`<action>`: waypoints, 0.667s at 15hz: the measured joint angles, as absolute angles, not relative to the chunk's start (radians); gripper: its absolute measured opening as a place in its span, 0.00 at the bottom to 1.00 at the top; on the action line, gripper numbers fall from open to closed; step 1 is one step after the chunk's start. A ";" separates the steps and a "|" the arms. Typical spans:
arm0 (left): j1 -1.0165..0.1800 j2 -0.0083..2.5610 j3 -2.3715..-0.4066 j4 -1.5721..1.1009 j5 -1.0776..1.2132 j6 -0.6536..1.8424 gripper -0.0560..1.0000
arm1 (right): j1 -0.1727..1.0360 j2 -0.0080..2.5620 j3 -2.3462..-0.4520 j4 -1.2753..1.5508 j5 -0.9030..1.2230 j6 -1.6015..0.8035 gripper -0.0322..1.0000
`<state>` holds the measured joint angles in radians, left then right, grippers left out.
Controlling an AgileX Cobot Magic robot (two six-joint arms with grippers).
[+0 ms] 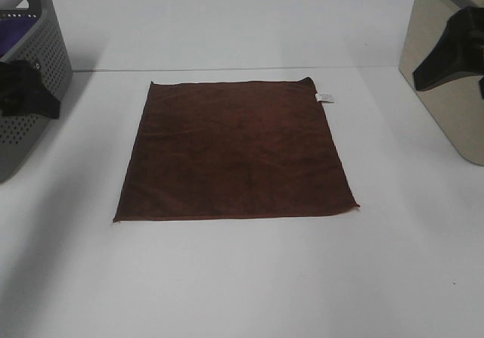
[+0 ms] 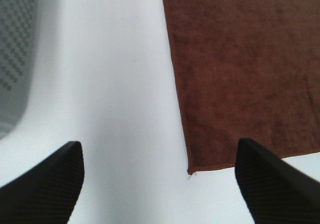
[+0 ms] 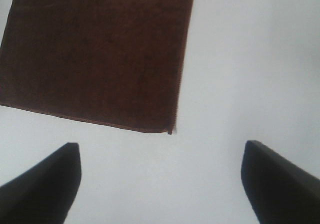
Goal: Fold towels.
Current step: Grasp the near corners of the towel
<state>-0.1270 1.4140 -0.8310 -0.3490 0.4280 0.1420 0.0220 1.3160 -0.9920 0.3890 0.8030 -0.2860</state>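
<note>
Towel (image 1: 236, 153) lies flat and fully spread in the middle of the bench (image 1: 242, 293), single layer, no fold made yet. White care tag (image 1: 324, 97) sticks out at the far right corner. Grey basket (image 1: 34, 81) holding purple cloth (image 1: 19, 29) sits off to the left and beige bin (image 1: 454, 103) off to the right, both apart from the towel. Left pincer (image 2: 159, 151) has jaws wide apart, nothing held, above the near left corner (image 2: 190, 169), which shows between its fingers in the wrist view. Right pincer (image 3: 161, 145) is the same: jaws wide apart, empty, near right corner (image 3: 170, 130) just ahead of it. Neither touches cloth as far as I can tell. Handling guess: terry, light, limp, no stiffness, so it droops and drags if lifted from one point. Nap is grippy, so slip is unlikely once pinched. Hem lies tight on the bench, so fingers probably need to press down and scrape under. Best hold: both near corners at once, right at the hem, then carry them together to the far edge so the fold stays square. Risk: uneven lift skews the edge or bunches the middle.
</note>
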 joint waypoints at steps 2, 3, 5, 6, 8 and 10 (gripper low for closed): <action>-0.173 1.527 -0.863 -0.363 0.425 0.136 0.78 | 0.022 1.465 -1.016 0.478 0.802 -0.336 0.82; -0.177 1.578 -0.870 -0.385 0.424 0.116 0.78 | 0.022 1.496 -1.016 0.491 0.800 -0.344 0.82; -0.177 1.676 -0.872 -0.435 0.412 0.100 0.78 | 0.022 1.630 -1.038 0.562 0.803 -0.387 0.81; -0.177 1.740 -0.872 -0.478 0.400 0.100 0.78 | 0.022 1.676 -1.052 0.579 0.803 -0.399 0.80; -0.177 1.807 -0.872 -0.517 0.386 0.100 0.78 | 0.021 1.760 -1.087 0.589 0.803 -0.425 0.77; -0.177 1.836 -0.872 -0.532 0.386 0.108 0.78 | 0.011 1.804 -1.112 0.598 0.810 -0.434 0.76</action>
